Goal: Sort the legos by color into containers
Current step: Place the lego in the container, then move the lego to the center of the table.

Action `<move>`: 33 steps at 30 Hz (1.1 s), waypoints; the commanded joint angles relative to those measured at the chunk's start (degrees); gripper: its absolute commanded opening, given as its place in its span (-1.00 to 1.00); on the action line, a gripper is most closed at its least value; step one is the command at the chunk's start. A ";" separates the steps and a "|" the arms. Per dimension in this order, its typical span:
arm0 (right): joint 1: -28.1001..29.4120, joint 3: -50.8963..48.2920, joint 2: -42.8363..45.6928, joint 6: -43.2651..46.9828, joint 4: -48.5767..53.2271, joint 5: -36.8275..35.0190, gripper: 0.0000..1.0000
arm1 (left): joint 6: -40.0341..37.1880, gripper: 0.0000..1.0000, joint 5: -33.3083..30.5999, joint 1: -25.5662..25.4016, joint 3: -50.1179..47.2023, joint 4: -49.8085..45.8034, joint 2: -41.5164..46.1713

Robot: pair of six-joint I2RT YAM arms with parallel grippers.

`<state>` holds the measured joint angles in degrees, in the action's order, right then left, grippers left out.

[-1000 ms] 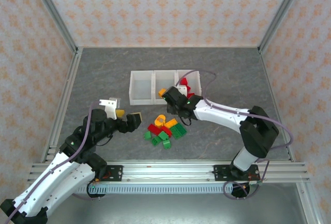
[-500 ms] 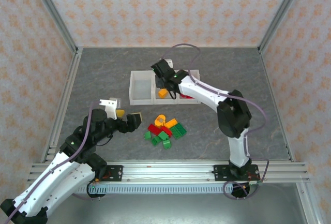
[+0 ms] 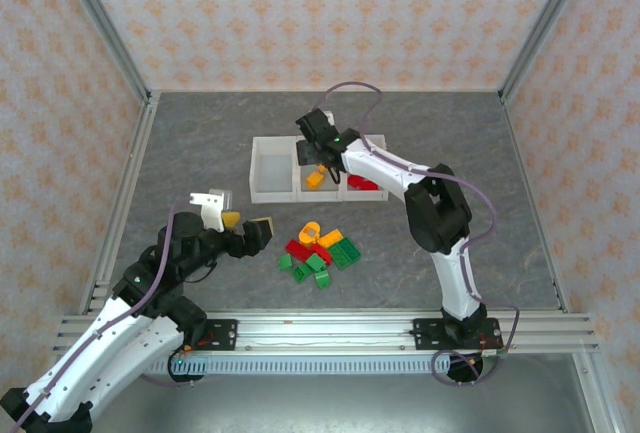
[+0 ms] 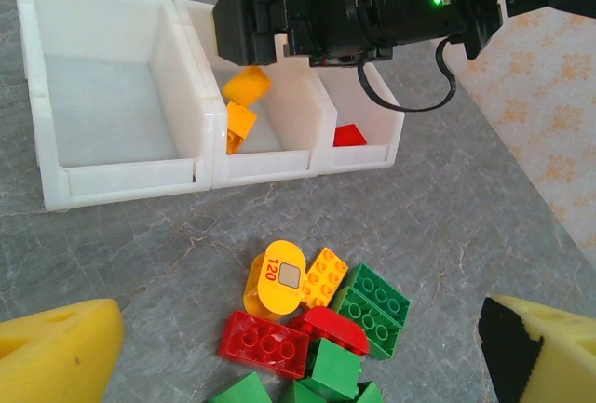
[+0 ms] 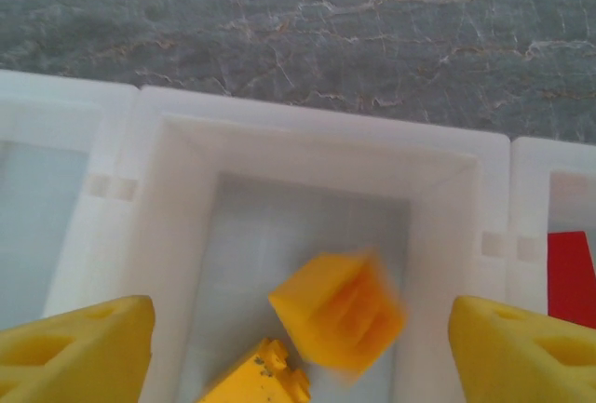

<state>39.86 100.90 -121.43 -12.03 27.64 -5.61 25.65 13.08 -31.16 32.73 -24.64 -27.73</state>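
Three joined white bins [image 3: 272, 191] stand mid-table. My right gripper [image 3: 318, 149] hangs open over the middle bin [image 5: 307, 133]. Between its yellow pads [image 5: 79, 342] a blurred orange brick [image 5: 340, 315] is loose in the air, above another orange brick [image 5: 256, 380] on the bin floor. Both orange bricks [image 4: 244, 100] appear in the left wrist view under the right gripper [image 4: 270, 21]. A red brick [image 4: 349, 135] lies in the right bin, and the left bin [image 4: 102, 96] holds nothing. My left gripper [image 4: 298, 356] is open to the left of the pile of red, green and orange legos [image 3: 318, 250].
The pile holds a yellow rounded piece marked 120 [image 4: 279, 277], an orange brick [image 4: 326, 277], a green brick [image 4: 377, 310] and a red brick [image 4: 265, 342]. Grey tabletop surrounds the bins and pile. Metal frame posts and patterned walls enclose the table.
My right arm carried an orange brick from the pile's edge up over the middle bin and opened; the brick is dropping. The left arm has stayed still.
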 commanded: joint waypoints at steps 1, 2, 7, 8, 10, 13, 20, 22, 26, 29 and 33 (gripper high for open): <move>0.13 1.82 3.04 0.42 1.09 1.04 0.75 | -0.07 0.98 0.20 -0.48 -0.01 1.53 0.19; 0.20 1.97 3.75 0.47 1.78 1.59 0.77 | -0.09 0.98 0.26 -0.54 -0.04 1.53 0.30; 1.12 -2.00 10.82 1.05 5.13 2.52 0.81 | -0.07 0.98 0.45 -0.54 -0.04 1.75 0.15; 1.39 -3.93 12.83 1.02 5.10 2.24 0.81 | -0.07 0.98 0.45 -0.49 -0.11 1.71 0.05; 2.08 -9.39 18.04 1.11 4.41 2.75 0.80 | -0.08 0.98 0.49 -0.48 -0.04 1.75 -0.05; 2.98 -17.85 25.30 1.04 4.33 3.57 0.74 | -0.12 0.98 0.53 -0.49 -0.06 1.75 -0.22; 5.38 -34.33 37.27 -1.61 7.35 6.32 0.44 | -0.15 0.98 0.46 -0.51 -0.04 1.65 -1.08; 6.20 -38.76 39.54 -2.05 8.32 8.19 0.34 | -0.10 0.98 0.46 -0.48 -0.03 1.53 -1.40; 6.99 -45.18 42.35 -3.22 10.88 12.59 0.25 | 0.01 0.98 0.31 -0.48 0.05 1.43 -1.94; 7.08 -49.09 43.31 -5.30 13.10 13.70 0.18 | 0.01 0.98 0.19 -0.49 0.10 1.31 -2.40; 7.08 -53.59 44.64 -7.69 12.64 15.82 0.15 | 0.10 0.98 -0.07 -0.48 0.17 1.12 -2.77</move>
<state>46.83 49.06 -78.76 -16.97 38.41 8.08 25.65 13.08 -31.16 32.71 -24.64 -30.33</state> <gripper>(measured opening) 0.575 0.992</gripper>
